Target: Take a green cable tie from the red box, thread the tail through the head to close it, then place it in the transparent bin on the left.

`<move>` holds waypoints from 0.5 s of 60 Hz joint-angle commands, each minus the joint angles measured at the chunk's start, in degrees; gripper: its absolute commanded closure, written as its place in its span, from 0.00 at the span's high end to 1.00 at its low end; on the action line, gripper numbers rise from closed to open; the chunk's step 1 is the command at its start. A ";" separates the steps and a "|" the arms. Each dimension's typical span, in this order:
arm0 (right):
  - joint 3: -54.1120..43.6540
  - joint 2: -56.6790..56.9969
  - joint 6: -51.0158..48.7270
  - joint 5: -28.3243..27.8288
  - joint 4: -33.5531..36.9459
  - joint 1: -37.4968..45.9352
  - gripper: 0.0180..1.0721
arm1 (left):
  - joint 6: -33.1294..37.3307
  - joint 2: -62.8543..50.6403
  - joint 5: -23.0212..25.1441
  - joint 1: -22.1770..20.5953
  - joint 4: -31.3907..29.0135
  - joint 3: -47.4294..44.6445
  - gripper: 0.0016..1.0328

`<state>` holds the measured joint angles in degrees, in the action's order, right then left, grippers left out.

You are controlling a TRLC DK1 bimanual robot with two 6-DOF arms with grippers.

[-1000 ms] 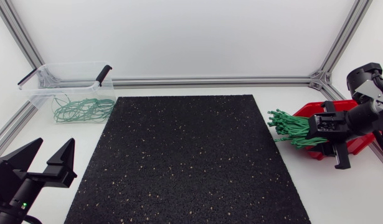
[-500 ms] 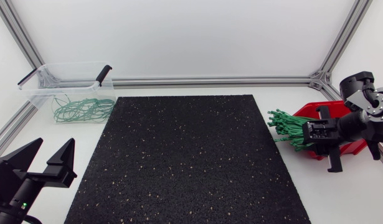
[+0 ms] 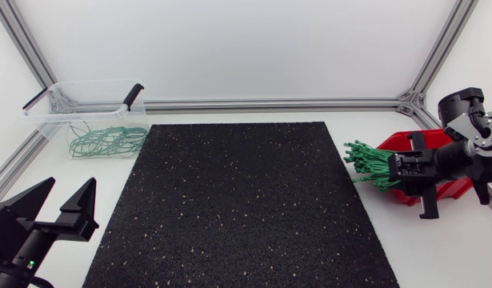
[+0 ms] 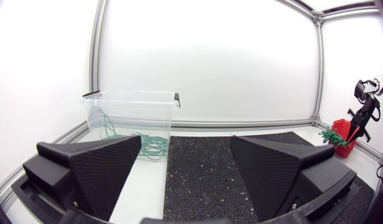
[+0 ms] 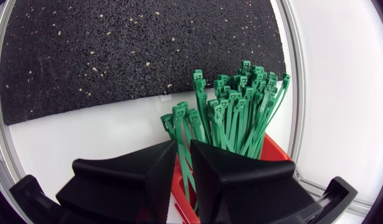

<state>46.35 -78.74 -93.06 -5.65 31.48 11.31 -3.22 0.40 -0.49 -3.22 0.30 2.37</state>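
A bundle of green cable ties (image 3: 364, 160) sticks out of the red box (image 3: 396, 143) at the table's right edge, heads fanned toward the black mat. My right gripper (image 3: 395, 170) is low over the box's front. In the right wrist view its fingers (image 5: 154, 171) are slightly apart over the near side of the bundle (image 5: 241, 106), and the red box (image 5: 275, 150) lies beneath. The transparent bin (image 3: 54, 100) at the back left holds several looped green ties (image 3: 106, 141). My left gripper (image 3: 70, 190) is open at the front left, holding nothing.
A black speckled mat (image 3: 238, 200) covers the table's middle, between the bin and the box. Aluminium frame rails (image 3: 270, 104) run along the table's back and sides. The left wrist view looks across the mat (image 4: 203, 177), with the bin (image 4: 132, 106) ahead of the left gripper (image 4: 186, 144).
My right gripper has shifted a little toward the mat over the box, and its fingers still stand a little apart. The left arm has stayed still.
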 commanded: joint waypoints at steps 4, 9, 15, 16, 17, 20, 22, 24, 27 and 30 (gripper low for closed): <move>-2.23 0.25 1.03 0.73 0.16 -1.38 0.16 | -1.08 0.39 0.32 0.32 -1.17 -2.28 0.97; -2.23 0.43 1.03 0.73 0.33 -1.38 0.16 | -1.08 0.39 0.32 0.32 -1.17 -2.28 0.97; -1.87 0.87 1.12 0.90 0.68 -1.38 0.15 | -1.08 0.39 0.32 0.32 -1.17 -2.28 0.97; -1.79 0.87 1.39 0.90 0.95 -1.38 0.10 | -1.08 0.39 0.32 0.32 -1.17 -2.28 0.97; -1.70 0.87 1.47 0.90 1.03 -1.38 0.10 | -1.08 0.39 0.32 0.32 -1.17 -2.28 0.97; -1.61 0.87 1.74 0.90 1.30 -1.38 0.10 | -1.08 0.39 0.32 0.32 -1.17 -2.28 0.97; -1.52 0.87 1.83 0.90 1.30 -1.38 0.10 | -1.08 0.39 0.32 0.32 -1.17 -2.28 0.97; -1.44 0.96 1.83 0.90 1.30 -1.38 0.10 | -1.08 0.39 0.32 0.32 -1.17 -2.28 0.97; -1.17 1.40 1.74 0.90 1.47 -1.38 0.10 | -1.08 0.39 0.32 0.32 -1.17 -2.28 0.97; -1.00 1.75 1.74 0.90 1.83 -1.29 0.10 | -1.08 0.39 0.32 0.32 -1.17 -2.28 0.97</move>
<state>45.25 -78.32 -91.70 -5.04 32.10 10.22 -3.22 0.40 -0.49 -3.22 0.30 2.37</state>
